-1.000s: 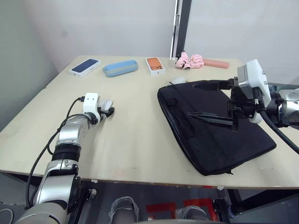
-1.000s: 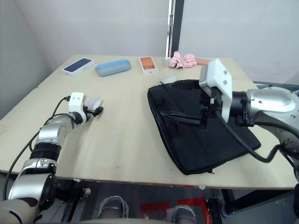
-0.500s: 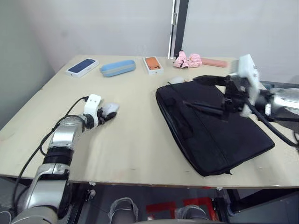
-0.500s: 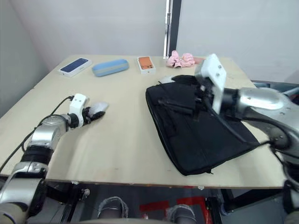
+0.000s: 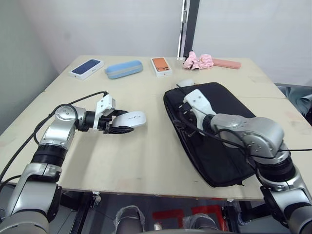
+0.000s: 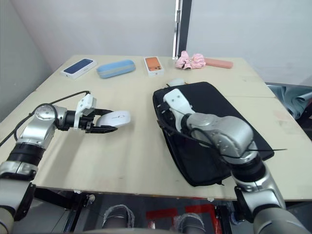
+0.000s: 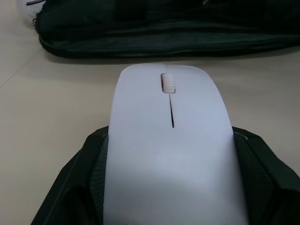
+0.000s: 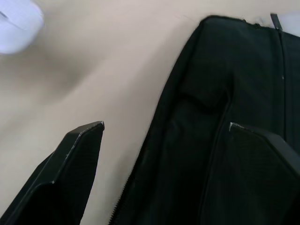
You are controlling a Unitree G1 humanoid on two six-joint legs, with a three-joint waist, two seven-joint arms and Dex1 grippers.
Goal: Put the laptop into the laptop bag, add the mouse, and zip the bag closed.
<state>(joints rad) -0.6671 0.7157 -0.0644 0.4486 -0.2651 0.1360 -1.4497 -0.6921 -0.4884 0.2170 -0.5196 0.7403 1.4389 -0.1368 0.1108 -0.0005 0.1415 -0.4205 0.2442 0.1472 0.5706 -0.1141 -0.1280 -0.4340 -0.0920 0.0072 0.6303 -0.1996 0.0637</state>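
A: So, from the head camera, what do we have, placed relative to the laptop bag [image 5: 219,134]?

B: The black fabric bag lies flat on the wooden table [image 5: 146,156]. Well to its left, our left gripper [image 5: 118,123] holds the mouse [image 5: 130,119], one black finger closed on each long side. The white oval mouse points toward the bag. Our right gripper [image 6: 168,114] sits at the bag's left edge, near its far corner. We see no laptop; we judge it may already be inside, but cannot tell.

A: And beyond the bag?

B: Along the table's far side sit a blue phone box [image 5: 87,68], a light blue case [image 5: 125,69], an orange phone box [image 5: 161,67] and a pink scrunchie [image 5: 197,61].

A: The left wrist camera?

B: The mouse [image 7: 171,154] lies between the black fingers [image 7: 96,173], scroll wheel up, nose toward the bag's zipped edge [image 7: 154,42]. We judge it light, rigid and glossy, so likely to slip; holding its flat flanks near the middle seems safest.

A: The right wrist camera?

B: The right gripper's fingers [image 8: 70,159] stand wide apart, one above bare table, one above the bag [image 8: 225,117], gripping nothing. The bag looks soft and floppy, so we judge the opening needs pinching at the edge fabric or a zipper pull, with the panel held down.
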